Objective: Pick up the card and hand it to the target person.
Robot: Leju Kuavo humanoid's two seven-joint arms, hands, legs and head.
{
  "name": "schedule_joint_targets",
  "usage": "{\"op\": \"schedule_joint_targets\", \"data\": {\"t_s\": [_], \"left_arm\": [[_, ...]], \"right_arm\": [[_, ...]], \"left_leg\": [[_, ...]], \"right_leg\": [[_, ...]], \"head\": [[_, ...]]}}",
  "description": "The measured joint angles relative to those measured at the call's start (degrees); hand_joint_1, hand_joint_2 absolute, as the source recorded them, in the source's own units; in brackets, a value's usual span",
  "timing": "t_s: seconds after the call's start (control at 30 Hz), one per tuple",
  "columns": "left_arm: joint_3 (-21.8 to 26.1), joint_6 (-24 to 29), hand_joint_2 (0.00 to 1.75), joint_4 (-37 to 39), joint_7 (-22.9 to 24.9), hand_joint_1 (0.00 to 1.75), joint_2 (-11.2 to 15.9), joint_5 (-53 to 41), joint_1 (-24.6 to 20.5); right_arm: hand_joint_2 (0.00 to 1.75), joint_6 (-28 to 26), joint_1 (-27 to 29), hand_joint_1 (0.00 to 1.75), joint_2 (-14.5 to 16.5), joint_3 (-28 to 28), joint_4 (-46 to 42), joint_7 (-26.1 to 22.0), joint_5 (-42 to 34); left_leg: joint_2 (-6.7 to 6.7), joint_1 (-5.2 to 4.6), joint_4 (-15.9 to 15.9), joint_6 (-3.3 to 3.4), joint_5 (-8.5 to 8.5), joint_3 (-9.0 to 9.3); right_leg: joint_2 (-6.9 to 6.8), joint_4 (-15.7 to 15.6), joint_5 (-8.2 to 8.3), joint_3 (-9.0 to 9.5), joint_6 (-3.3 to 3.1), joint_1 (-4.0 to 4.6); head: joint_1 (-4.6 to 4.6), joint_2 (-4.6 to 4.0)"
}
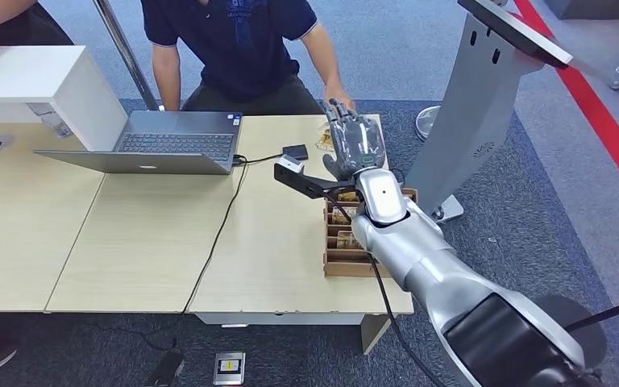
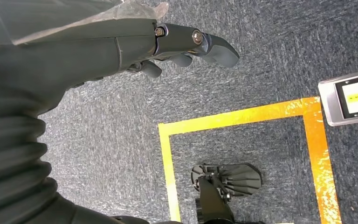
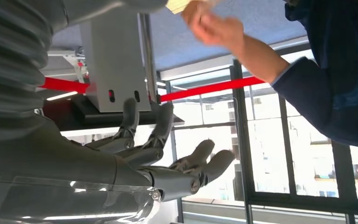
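My right hand (image 1: 356, 143) is raised over the far right of the table, palm down. Its fingers (image 3: 200, 158) are spread and hold nothing. A person in a dark blue shirt (image 1: 242, 48) sits across the table, with one hand (image 1: 340, 98) just beyond my fingertips. In the right wrist view that person's hand (image 3: 214, 30) is at the pale table's corner, apart from my fingers. My left hand (image 2: 177, 46) hangs over the carpet, its fingers loosely bent and nothing in them.
A wooden compartment box (image 1: 340, 256) stands under my right forearm at the table's right edge. A laptop (image 1: 169, 143), a white box (image 1: 40, 81) and a small black object (image 1: 295, 151) are further back. A grey stand (image 1: 471, 105) rises to the right of the table.
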Motion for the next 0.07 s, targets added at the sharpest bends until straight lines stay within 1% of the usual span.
{"op": "schedule_joint_targets", "data": {"t_s": [0.07], "left_arm": [[-0.01,0.07,0.0,0.0,-0.01,0.0,0.0,0.03,0.0]], "right_arm": [[1.75,-0.5,-0.03,0.0,0.11,0.05,0.1,-0.6,-0.08]], "left_leg": [[0.01,0.0,0.0,0.0,0.0,0.0]], "right_leg": [[0.0,0.0,0.01,0.0,0.01,0.0]], "head": [[0.0,0.0]]}}
